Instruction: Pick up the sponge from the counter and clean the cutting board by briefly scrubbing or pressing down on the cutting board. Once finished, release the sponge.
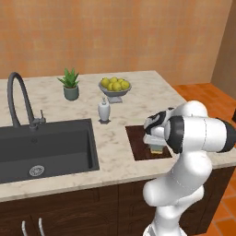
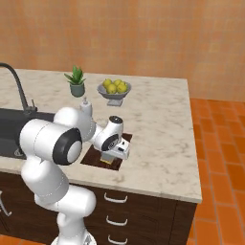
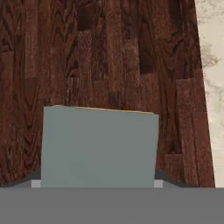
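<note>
Pressing sponge onto cutting board near counter front edge, left base view. Right base view: gripper clamped around sponge, low over board. Hand view: grey-green top against wood grain. Next, probably: short scrub, then release.

You're in a kitchen: beige marble-patterned table over dark wood cabinets, black sink basin, curved dark faucet, grey bowl of lemons.
</note>
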### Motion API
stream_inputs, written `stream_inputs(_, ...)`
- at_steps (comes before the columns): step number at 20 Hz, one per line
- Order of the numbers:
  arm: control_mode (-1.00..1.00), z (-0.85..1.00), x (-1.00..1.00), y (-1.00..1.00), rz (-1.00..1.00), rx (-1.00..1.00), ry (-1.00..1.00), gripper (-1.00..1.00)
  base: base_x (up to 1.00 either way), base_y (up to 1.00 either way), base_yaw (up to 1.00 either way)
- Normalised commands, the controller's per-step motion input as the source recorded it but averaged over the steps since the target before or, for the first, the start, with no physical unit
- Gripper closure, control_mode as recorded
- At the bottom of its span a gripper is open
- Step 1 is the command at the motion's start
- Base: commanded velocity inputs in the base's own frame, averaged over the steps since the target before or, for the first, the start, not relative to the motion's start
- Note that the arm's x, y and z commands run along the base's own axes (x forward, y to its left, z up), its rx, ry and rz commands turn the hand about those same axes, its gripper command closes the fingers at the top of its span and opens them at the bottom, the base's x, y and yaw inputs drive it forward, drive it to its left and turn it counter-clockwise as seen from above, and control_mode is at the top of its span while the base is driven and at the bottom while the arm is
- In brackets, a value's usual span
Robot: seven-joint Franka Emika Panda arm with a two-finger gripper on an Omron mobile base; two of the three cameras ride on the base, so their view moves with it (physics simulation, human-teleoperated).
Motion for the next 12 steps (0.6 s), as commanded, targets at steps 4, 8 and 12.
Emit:
stream_inputs(4,-1.0,-0.36,0.0,-0.84,0.05,0.0,0.0,1.0,0.0,0.0,0.0)
stream_inputs(8,-1.0,-0.41,-0.01,-0.74,0.08,-0.02,0.0,1.0,0.0,0.0,0.0)
stream_inputs(12,-1.0,-0.49,-0.15,-0.63,0.08,-0.05,0.0,1.0,0.0,0.0,0.0)
